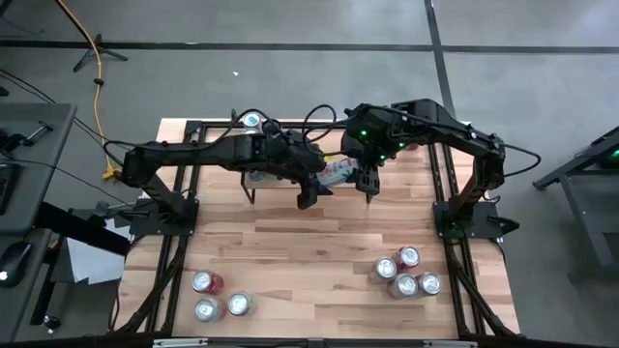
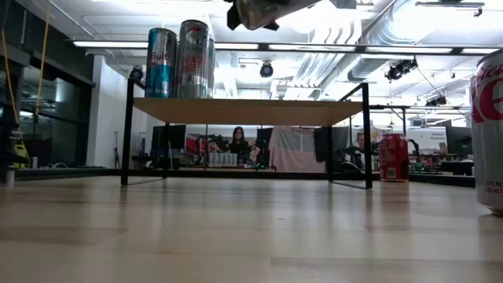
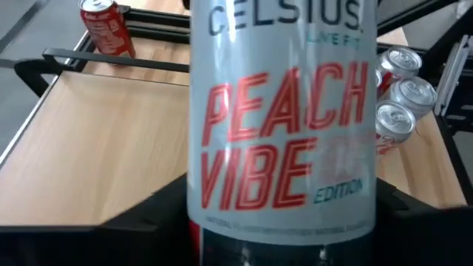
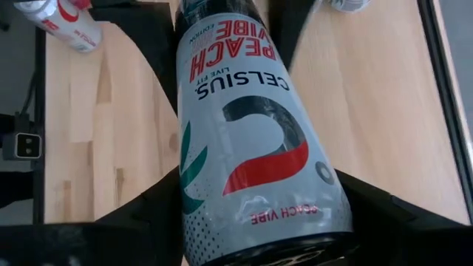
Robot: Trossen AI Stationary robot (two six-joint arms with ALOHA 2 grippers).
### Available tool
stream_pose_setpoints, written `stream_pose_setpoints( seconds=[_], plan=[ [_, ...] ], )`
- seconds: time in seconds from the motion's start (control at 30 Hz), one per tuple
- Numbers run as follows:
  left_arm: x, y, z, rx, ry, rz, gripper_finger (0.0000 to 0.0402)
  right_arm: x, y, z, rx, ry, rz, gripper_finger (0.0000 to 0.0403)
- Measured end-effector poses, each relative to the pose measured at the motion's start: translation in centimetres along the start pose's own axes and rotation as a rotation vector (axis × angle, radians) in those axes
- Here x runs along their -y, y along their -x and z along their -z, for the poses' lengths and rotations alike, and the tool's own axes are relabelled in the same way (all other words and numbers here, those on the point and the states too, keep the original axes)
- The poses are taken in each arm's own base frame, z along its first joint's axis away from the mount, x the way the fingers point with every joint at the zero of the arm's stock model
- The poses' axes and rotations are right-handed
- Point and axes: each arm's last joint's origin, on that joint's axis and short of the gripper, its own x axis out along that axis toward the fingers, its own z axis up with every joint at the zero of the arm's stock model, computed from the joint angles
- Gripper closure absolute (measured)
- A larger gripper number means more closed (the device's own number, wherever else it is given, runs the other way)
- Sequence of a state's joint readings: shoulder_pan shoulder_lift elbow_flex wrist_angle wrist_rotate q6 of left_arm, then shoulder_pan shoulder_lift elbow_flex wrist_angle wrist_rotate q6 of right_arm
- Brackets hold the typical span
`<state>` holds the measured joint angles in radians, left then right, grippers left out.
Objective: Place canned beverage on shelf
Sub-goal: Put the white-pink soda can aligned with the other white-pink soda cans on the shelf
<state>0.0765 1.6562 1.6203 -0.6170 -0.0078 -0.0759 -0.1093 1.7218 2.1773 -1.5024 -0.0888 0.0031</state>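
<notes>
A tall pale can (image 1: 337, 174) printed "CELSIUS PEACH VIBE" hangs tilted in the air over the middle of the table. Both grippers are on it: my left gripper (image 1: 311, 193) from the table's left and my right gripper (image 1: 370, 188) from the right. The can fills both wrist views (image 3: 281, 148) (image 4: 251, 148), with dark fingers on either side of it. In the low view the can (image 2: 263, 9) shows at the top edge, high above the shelf (image 2: 244, 110), a light plank on thin black legs. My left gripper has the can's lower part (image 3: 203, 210) between its two fingers (image 3: 148, 218), one on each side of the round wall, coming slanting down from the table's left. The can is lifted clear. My right gripper pinches the can's upper part (image 4: 199, 214), near its top rim, between its two fingers (image 4: 140, 214). It comes steeply from above and from the table's right. The can hangs tilted, clear of shelf and table.
Three tall cans (image 2: 161, 63) (image 2: 195, 59) stand on the shelf's left end. A red can (image 2: 393, 157) stands on the table behind the shelf's right legs. Can clusters sit near the front edge at right (image 1: 406, 274) and left (image 1: 218, 295). One can (image 2: 491, 134) stands close to the low camera.
</notes>
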Motion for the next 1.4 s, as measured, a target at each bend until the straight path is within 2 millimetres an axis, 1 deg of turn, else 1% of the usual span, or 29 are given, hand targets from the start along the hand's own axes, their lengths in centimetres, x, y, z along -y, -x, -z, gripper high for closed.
stream_pose_setpoints(
  seconds=[0.03, 0.07, 0.2, 0.27, 0.37, 0.47, 0.57, 0.63, 0.77, 0.87, 0.97, 1.03, 1.17, 1.27, 1.4],
  plan=[
    [0.0, 0.0, 0.0, 0.000, 0.008, 0.001, 0.0205, 0.0, 0.0, 0.0, -0.001, 0.005, 0.001, 0.0151],
    [0.0, 0.0, 0.0, 0.000, 0.011, 0.002, 0.0211, 0.0, 0.0, 0.0, -0.001, 0.006, 0.003, 0.0145],
    [-0.1, 0.0, 0.0, -0.004, 0.010, -0.004, 0.0211, 0.0, 0.0, 0.0, -0.001, 0.004, -0.018, 0.0105],
    [-0.1, 0.1, 0.2, -0.017, 0.000, -0.006, 0.0211, -0.1, 0.2, 0.1, -0.007, 0.005, -0.020, 0.0091],
    [-0.2, 0.5, 0.3, -0.031, 0.001, -0.034, 0.0211, 0.1, 1.1, 0.4, -0.017, -0.006, -0.012, 0.0085],
    [-0.6, 1.3, 0.3, -0.032, -0.001, -0.080, 0.0211, 0.4, 2.3, 0.4, 0.026, -0.017, 0.034, 0.0083],
    [-1.0, 2.5, 0.3, -0.026, 0.008, -0.153, 0.0211, 0.6, 3.9, 1.0, 0.064, -0.021, 0.080, 0.0082],
    [-1.1, 3.4, 0.1, -0.003, 0.009, -0.203, 0.0211, 0.8, 4.9, 1.7, 0.081, -0.033, 0.111, 0.0082],
    [-1.4, 6.2, -0.3, 0.057, 0.016, -0.288, 0.0211, 1.3, 6.5, 3.4, 0.105, -0.090, 0.177, 0.0081],
    [-1.4, 8.3, -0.6, 0.139, 0.028, -0.301, 0.0211, 1.6, 7.1, 5.0, 0.112, -0.136, 0.190, 0.0081],
    [-1.4, 9.9, -0.7, 0.249, 0.054, -0.295, 0.0211, 1.7, 6.4, 6.6, 0.146, -0.189, 0.189, 0.0080],
    [-1.4, 10.5, -0.4, 0.329, 0.075, -0.288, 0.0211, 1.7, 5.3, 7.6, 0.206, -0.218, 0.168, 0.0080],
    [-1.4, 10.2, 0.6, 0.476, 0.134, -0.250, 0.0211, 1.4, 2.3, 9.5, 0.398, -0.285, 0.064, 0.0080],
    [-1.3, 9.3, 1.4, 0.572, 0.186, -0.209, 0.0211, 1.2, -0.2, 9.8, 0.644, -0.339, -0.018, 0.0080],
    [-1.3, 7.9, 2.0, 0.680, 0.246, -0.172, 0.0211, 1.0, -2.5, 8.9, 1.076, -0.365, -0.171, 0.0080]
  ],
)
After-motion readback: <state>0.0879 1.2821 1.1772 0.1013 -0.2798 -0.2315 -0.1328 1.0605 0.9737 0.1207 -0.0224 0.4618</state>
